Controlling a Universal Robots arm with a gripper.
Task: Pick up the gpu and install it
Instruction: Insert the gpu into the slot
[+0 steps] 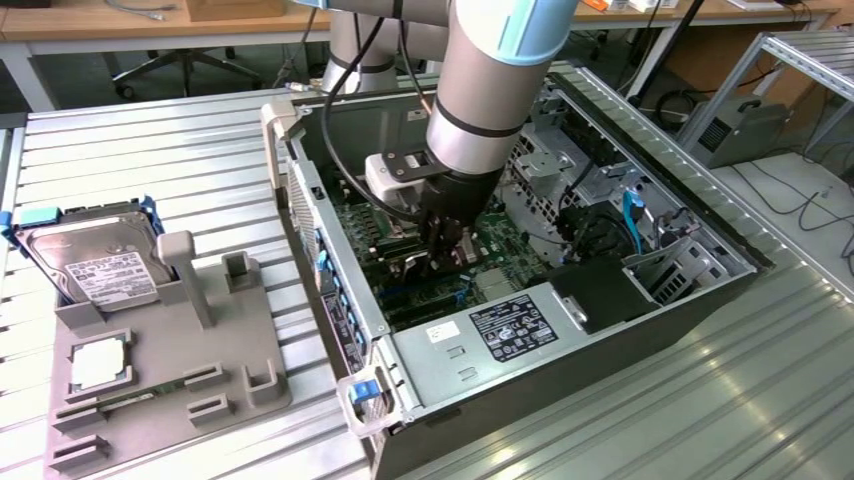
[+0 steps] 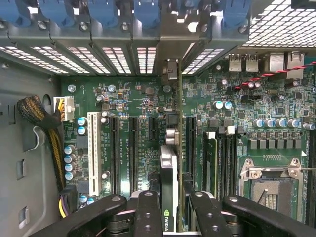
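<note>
Fingers (image 2: 148, 210) of the gripper (image 2: 171, 205) are seen clamped on both faces of the gpu (image 2: 169, 173), which is held on edge over the motherboard (image 2: 133, 98) inside the open computer case (image 1: 334, 330). The card is lined up between two long black slots (image 2: 133, 153) on one side and the memory slots (image 2: 222, 158) on the other; whether its lower edge has met a slot cannot be told. Its far end is pointed at a gap in the row of vented slot covers (image 2: 108, 59), above which blue clips (image 2: 145, 12) are ranged. A white slot (image 2: 92, 153) and a braided cable bundle (image 2: 39, 116) are found further off to one side, the bare processor socket (image 2: 269, 190) to the other. In the exterior view the gripper (image 1: 445, 245) is sunk deep in the case, hemmed in by the labelled power supply (image 1: 514, 325) and a blue cable (image 1: 634, 220). On the grey holder (image 1: 174, 370) at the exterior view's left, well apart, a hard drive (image 1: 94, 255) is stood.
</note>
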